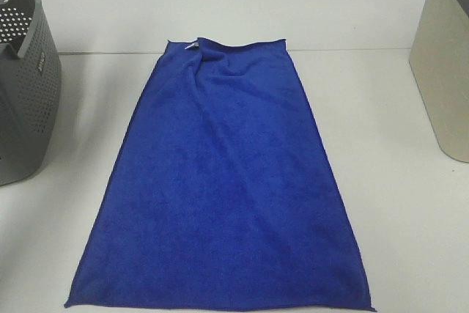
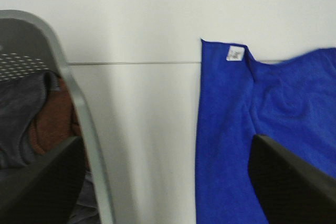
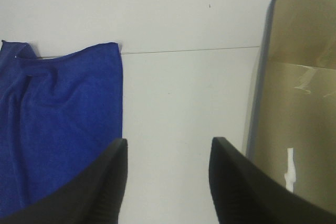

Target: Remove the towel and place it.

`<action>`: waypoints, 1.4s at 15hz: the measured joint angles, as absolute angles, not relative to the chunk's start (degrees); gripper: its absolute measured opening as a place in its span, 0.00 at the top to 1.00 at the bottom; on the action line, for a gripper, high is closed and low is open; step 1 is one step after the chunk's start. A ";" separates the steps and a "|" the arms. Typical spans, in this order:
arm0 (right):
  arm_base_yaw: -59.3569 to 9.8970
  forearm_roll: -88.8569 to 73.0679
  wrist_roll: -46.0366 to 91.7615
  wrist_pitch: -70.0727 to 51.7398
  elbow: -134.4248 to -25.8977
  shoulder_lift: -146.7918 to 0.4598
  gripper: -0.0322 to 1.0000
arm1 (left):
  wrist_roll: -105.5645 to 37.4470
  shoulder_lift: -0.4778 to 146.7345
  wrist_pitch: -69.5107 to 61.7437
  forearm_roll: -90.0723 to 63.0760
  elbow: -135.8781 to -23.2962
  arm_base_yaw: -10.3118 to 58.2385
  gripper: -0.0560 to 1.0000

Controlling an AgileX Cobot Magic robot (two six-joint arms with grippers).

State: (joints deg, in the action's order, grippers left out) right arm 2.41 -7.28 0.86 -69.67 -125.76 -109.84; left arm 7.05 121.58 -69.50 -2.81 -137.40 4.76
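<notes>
The royal-blue towel lies spread flat on the white table, long way from the far seam to the front edge, with a small white tag at its far left corner. It also shows in the left wrist view with its tag, and in the right wrist view. Neither gripper shows in the exterior high view. My left gripper is open and empty, between the grey basket and the towel's edge. My right gripper is open and empty, over bare table between the towel and the beige bin.
A grey perforated basket stands at the left edge, with dark and brown cloth inside in the left wrist view. A beige bin stands at the right edge; its inside shows in the right wrist view. A seam crosses the table.
</notes>
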 joint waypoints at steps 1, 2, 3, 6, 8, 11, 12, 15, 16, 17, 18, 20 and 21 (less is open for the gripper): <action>3.09 -7.10 0.92 -69.67 -123.01 -107.31 0.49 | 7.45 120.66 -69.50 -2.46 -137.40 3.04 0.21; 3.21 -6.88 1.09 -69.67 -121.07 -106.17 0.49 | 7.39 120.26 -69.61 -2.35 -137.40 2.46 0.21; 3.21 -6.70 1.38 -69.67 -116.02 -102.56 0.49 | 6.70 119.00 -69.67 -2.12 -137.17 2.01 0.21; 3.21 -5.39 2.06 -69.67 -98.26 -89.55 0.49 | 4.76 111.10 -69.67 -2.41 -129.49 2.06 0.21; 3.21 -4.18 2.12 -69.67 -87.20 -79.47 0.49 | 4.70 102.27 -69.61 -1.38 -116.71 2.06 0.21; 3.21 -2.86 2.12 -69.73 -75.23 -67.61 0.49 | 5.21 89.04 -69.79 4.18 -97.35 2.06 0.21; 3.21 -2.81 2.12 -69.73 -70.24 -61.48 0.49 | 6.19 81.93 -69.90 6.36 -87.49 2.06 0.21; 3.21 -2.86 2.12 -69.79 -61.48 -47.73 0.49 | 7.73 68.07 -67.72 6.47 -72.25 2.06 0.21; 3.21 -2.86 2.12 -69.79 -59.30 -43.26 0.49 | 7.96 63.48 -65.03 6.47 -67.72 2.06 0.21; 3.21 -2.86 2.12 -69.79 -57.35 -38.50 0.49 | 8.08 59.53 -62.62 6.65 -63.88 2.06 0.21; 3.21 -2.86 2.12 -69.84 -55.63 -34.43 0.49 | 8.14 55.81 -59.76 7.16 -60.16 2.06 0.21; 3.21 -2.86 2.12 -69.84 -53.74 -28.59 0.49 | 8.14 50.31 -56.44 8.59 -54.20 2.06 0.21; 3.21 -2.81 2.29 -69.84 -52.54 -24.75 0.49 | 8.14 46.52 -54.89 9.57 -50.82 2.06 0.21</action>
State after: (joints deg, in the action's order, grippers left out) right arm 3.21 -2.81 2.29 -69.84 -52.54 -24.75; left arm 8.14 46.52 -54.89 9.57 -50.82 2.06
